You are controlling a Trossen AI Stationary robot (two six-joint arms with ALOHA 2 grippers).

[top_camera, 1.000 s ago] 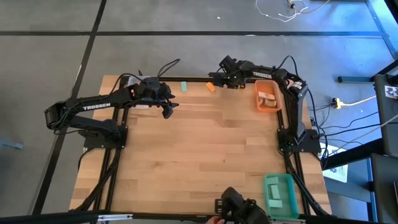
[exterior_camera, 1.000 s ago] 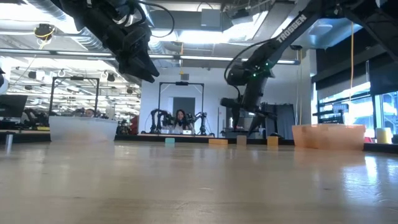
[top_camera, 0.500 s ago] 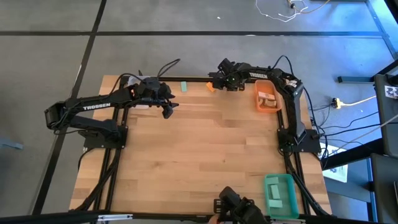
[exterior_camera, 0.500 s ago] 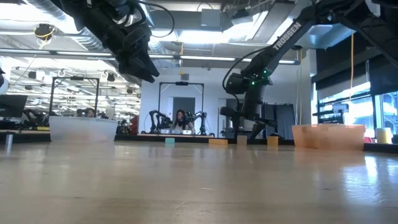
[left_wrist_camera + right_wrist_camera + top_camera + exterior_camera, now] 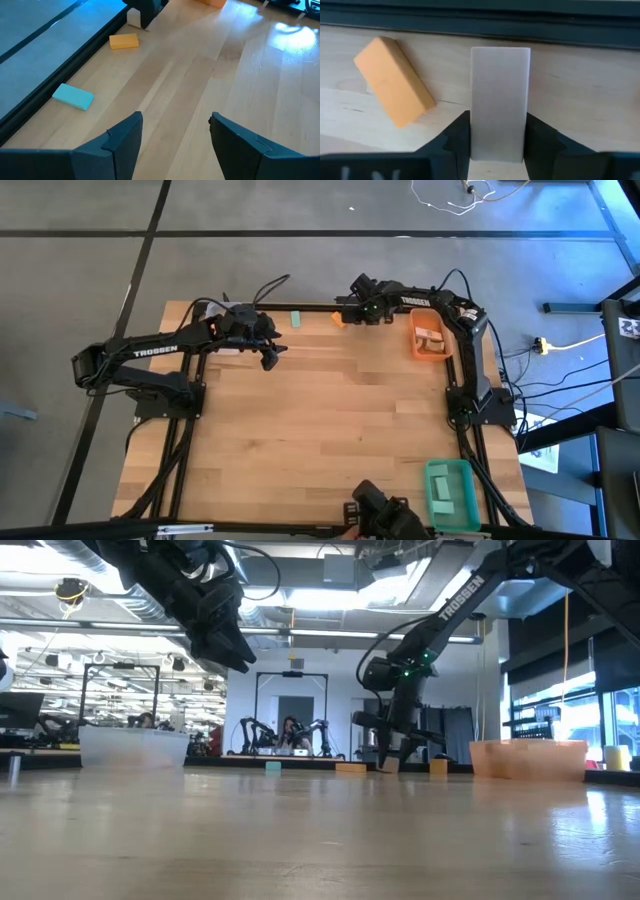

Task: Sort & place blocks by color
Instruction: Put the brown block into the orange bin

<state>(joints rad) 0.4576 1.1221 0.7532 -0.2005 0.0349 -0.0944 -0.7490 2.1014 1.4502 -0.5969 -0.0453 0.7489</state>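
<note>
A: Bins first?

B: Orange bin at two o'clock on the table, pale pieces inside. Green bin at five o'clock. Clear bin far side, eleven o'clock.

A: Your arms?

B: My left gripper hangs above the table at eleven o'clock, fingers spread, nothing between them. My right gripper is down at the far edge, about one o'clock.

A: Holding anything?

B: Fingers pressed to both sides of a pale wood block. Orange block lies just beside it, apart. Teal block at twelve o'clock along the same edge.
</note>
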